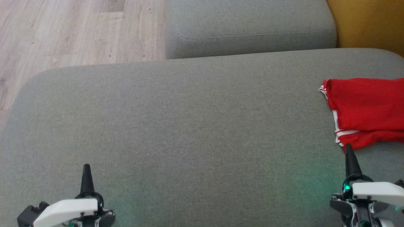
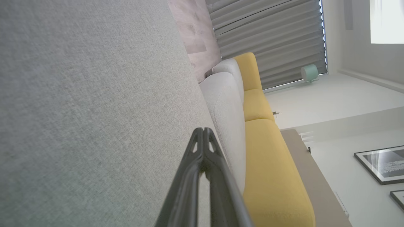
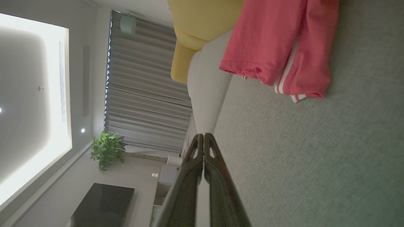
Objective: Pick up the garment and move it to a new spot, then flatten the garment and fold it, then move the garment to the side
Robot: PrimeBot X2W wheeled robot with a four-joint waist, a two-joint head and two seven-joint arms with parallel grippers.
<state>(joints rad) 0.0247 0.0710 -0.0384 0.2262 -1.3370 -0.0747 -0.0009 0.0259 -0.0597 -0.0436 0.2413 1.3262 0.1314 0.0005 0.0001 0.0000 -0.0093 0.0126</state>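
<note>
Grey fabric seat cushion (image 1: 189, 126) takes up most of the head view, so we use it as our reference. Past its far edge sits a second grey cushion (image 1: 249, 28). Wood floor (image 1: 63, 31) runs off its far-left corner and yellow upholstery (image 1: 369, 22) off its far-right corner.

The garment (image 1: 366, 107) is red with white stripes along one edge. It lies on the seat cushion at the right end, closer to the far edge than the near edge. It's doubled over in layers, and the frame cuts off its right part. We see it resting free on the cushion.

The left end effector (image 1: 86, 167) is over the near-left part of the seat cushion, well apart from the garment. Its fingers are pressed together and empty, and the left wrist view shows the tips meeting over bare grey fabric.

The right end effector (image 1: 348, 149) is over the near-right part of the seat cushion, with the fingers also together and empty. In the head view its tip lines up with the garment's near-left corner. The right wrist view shows a strip of bare cushion between the tip and the striped hem, so we read it as close but not touching.

The wrist views also show grey pleated curtains (image 2: 268, 37), a potted plant (image 3: 105, 149) and framed pictures (image 2: 382, 164), all beyond the seat cushion.
</note>
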